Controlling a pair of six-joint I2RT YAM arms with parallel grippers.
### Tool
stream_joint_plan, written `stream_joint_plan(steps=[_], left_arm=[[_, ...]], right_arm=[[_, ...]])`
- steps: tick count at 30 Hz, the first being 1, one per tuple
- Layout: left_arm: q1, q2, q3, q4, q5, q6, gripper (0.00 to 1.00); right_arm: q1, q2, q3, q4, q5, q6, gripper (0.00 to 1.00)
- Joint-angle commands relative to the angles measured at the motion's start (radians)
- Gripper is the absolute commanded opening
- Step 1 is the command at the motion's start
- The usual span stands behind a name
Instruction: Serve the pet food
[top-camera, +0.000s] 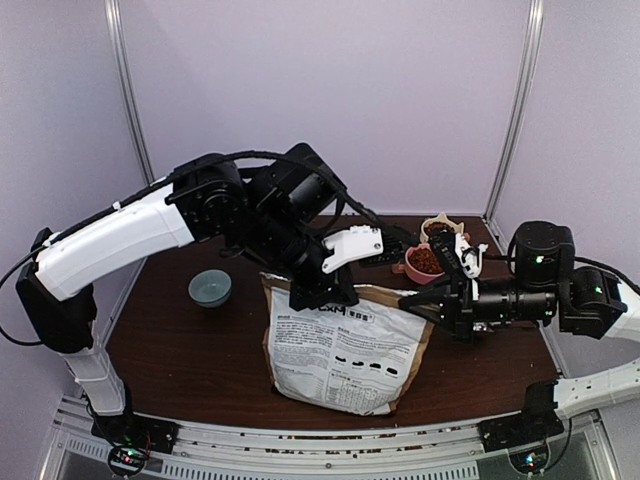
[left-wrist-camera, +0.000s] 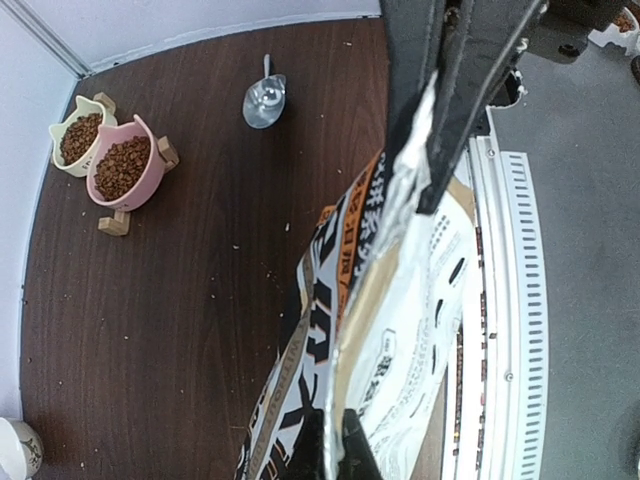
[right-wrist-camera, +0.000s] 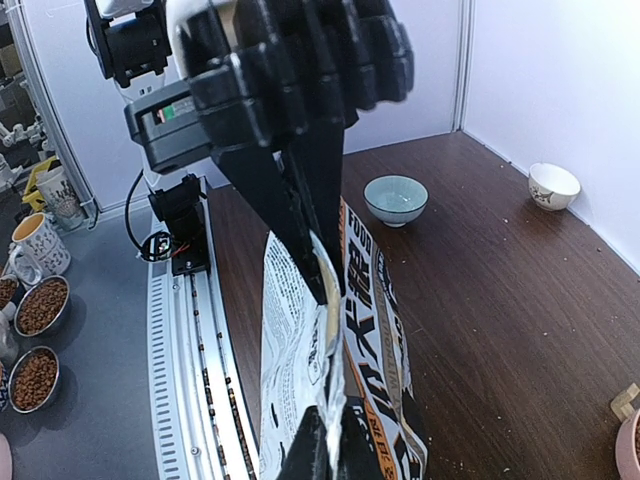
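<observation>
Your left pincer clamps the top edge of the CXM kibble bag | right pincer pinches its right corner | together you hold it upright mid-counter | kibble fills the pink bowl behind.

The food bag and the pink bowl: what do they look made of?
Food bag: seemingly kraft paper outside, matte brown with a printed white label. The open mouth shows a crinkled, shiny silver lining, likely foil or metallised film.
Pink bowl: smooth, evenly coloured, faintly glossy. It could be glazed ceramic or plastic, cannot tell which. Its stand looks like pale wood.
</observation>
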Motion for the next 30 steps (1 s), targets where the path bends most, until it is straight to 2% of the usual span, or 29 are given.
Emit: stream_joint_plan(steps=[1, 2, 4, 6, 9, 10, 15, 17, 19, 20, 22, 27, 30], left_arm=[[0.023, -0.048, -0.011, -0.026, -0.09, 0.011, 0.04], [0.023, -0.051, -0.011, -0.027, -0.096, 0.011, 0.13], [0.024, -0.058, -0.013, -0.027, -0.102, 0.014, 0.18], [0.025, -0.063, -0.014, -0.028, -0.104, 0.016, 0.17], [0.028, -0.068, -0.018, -0.031, -0.103, 0.021, 0.0], [0.029, -0.07, -0.019, -0.031, -0.1, 0.023, 0.0], [0.035, -0.084, -0.029, -0.034, -0.112, 0.022, 0.0], [0.036, -0.09, -0.033, -0.036, -0.124, 0.02, 0.11], [0.039, -0.097, -0.039, -0.037, -0.133, 0.02, 0.13], [0.04, -0.101, -0.042, -0.036, -0.134, 0.021, 0.12], [0.044, -0.107, -0.05, -0.037, -0.134, 0.023, 0.0], [0.055, -0.129, -0.071, -0.038, -0.138, 0.027, 0.0], [0.06, -0.143, -0.083, -0.04, -0.161, 0.023, 0.13]], right_arm=[[-0.004, -0.035, 0.004, 0.008, 0.003, 0.002, 0.0], [-0.004, -0.035, 0.004, 0.009, 0.002, 0.003, 0.0], [-0.003, -0.036, 0.004, 0.008, 0.002, 0.003, 0.0], [-0.003, -0.036, 0.004, 0.008, 0.001, 0.004, 0.0], [-0.004, -0.035, 0.006, 0.007, 0.0, 0.004, 0.0], [-0.003, -0.033, 0.006, 0.007, 0.0, 0.004, 0.0], [-0.003, -0.035, 0.007, 0.007, 0.0, 0.006, 0.0], [-0.003, -0.036, 0.006, 0.006, 0.002, 0.006, 0.0], [-0.003, -0.038, 0.007, 0.004, 0.002, 0.006, 0.0], [-0.004, -0.038, 0.007, 0.004, 0.003, 0.005, 0.0], [-0.004, -0.038, 0.007, 0.003, 0.003, 0.006, 0.0], [-0.004, -0.036, 0.011, 0.001, 0.004, 0.005, 0.0], [-0.004, -0.038, 0.013, 0.0, 0.004, 0.006, 0.0]])
